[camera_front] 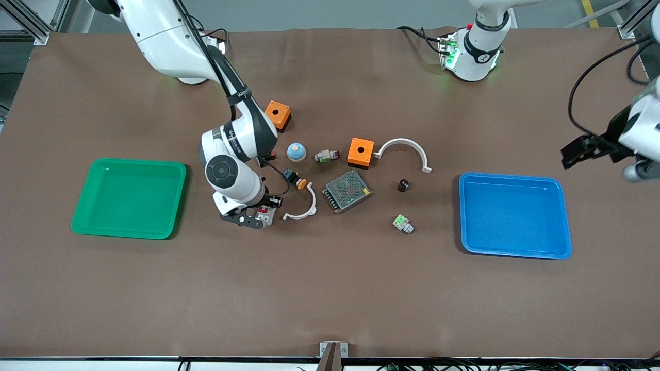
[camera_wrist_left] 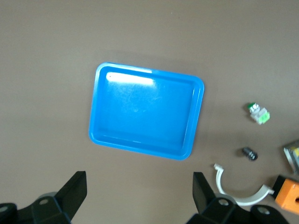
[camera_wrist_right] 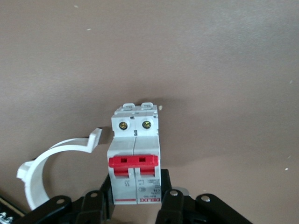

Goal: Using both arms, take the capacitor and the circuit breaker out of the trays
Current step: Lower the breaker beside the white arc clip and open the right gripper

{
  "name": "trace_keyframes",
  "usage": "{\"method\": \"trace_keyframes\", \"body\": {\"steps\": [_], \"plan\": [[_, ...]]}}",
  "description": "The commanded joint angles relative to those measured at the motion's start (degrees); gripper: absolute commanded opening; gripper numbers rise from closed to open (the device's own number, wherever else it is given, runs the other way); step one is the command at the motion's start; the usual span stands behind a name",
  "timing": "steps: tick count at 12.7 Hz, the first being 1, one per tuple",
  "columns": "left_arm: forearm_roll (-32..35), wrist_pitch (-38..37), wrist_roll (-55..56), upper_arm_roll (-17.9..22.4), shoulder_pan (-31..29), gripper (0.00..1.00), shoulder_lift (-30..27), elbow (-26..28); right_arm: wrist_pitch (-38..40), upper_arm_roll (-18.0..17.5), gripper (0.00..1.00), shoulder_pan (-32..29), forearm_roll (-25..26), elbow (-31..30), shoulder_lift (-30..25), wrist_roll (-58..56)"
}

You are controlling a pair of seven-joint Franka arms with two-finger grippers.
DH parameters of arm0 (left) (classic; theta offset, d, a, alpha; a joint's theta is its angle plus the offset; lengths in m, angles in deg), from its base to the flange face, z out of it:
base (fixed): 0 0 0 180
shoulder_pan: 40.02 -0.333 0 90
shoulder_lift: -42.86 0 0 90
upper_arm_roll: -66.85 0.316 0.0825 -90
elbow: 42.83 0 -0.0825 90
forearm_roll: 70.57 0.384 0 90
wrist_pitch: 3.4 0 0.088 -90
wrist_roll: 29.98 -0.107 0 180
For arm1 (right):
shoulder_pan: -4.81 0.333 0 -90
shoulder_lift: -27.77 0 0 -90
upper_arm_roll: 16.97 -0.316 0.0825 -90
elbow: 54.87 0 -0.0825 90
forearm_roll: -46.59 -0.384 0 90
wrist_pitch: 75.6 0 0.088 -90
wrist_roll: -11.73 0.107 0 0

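Observation:
The breaker (camera_front: 264,212), a light grey block with red levers, sits between the fingers of my right gripper (camera_front: 257,216), low at the table, between the green tray and a white arc clip. In the right wrist view the breaker (camera_wrist_right: 135,154) fills the middle, and the right gripper (camera_wrist_right: 135,198) is shut on its lower sides. The capacitor (camera_front: 403,185), a tiny dark cylinder, stands on the table between the mesh box and the blue tray. It also shows in the left wrist view (camera_wrist_left: 250,153). My left gripper (camera_front: 582,149) hangs open and empty over the table beside the blue tray (camera_wrist_left: 140,193).
Green tray (camera_front: 129,198) lies toward the right arm's end, blue tray (camera_front: 515,216) toward the left arm's. Between them lie two orange boxes (camera_front: 278,114) (camera_front: 360,152), a mesh box (camera_front: 347,191), two white arc clips (camera_front: 301,208) (camera_front: 405,149), an orange-capped push button (camera_front: 295,178) and a white-and-green button (camera_front: 402,223).

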Motion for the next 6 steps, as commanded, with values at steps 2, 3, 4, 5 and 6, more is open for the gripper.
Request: {"method": "trace_keyframes", "body": {"steps": [2,3,4,5,6], "plan": [[-3.19,-1.71,-4.74,7.41,4.29,1.00,-6.54,6.96,0.02,0.69,0.11,1.21,-0.20,1.58,1.20,0.90],[-3.38,-2.08,-4.74,7.50,4.29,1.00,-6.71,6.87,0.02,0.78,0.11,1.56,0.50,1.67,1.55,0.90],[-3.29,-2.43,-4.83,7.50,4.38,1.00,-7.33,6.96,0.02,0.69,0.11,1.57,1.72,1.93,1.73,0.90],[-3.29,-2.95,-4.83,7.50,4.55,1.00,-7.68,7.13,0.02,0.69,0.11,1.57,2.52,2.20,2.08,0.81],[-3.29,-3.39,-4.83,7.59,4.99,1.00,-8.12,7.13,0.02,0.69,0.12,1.57,2.61,2.29,2.17,0.63]]}}
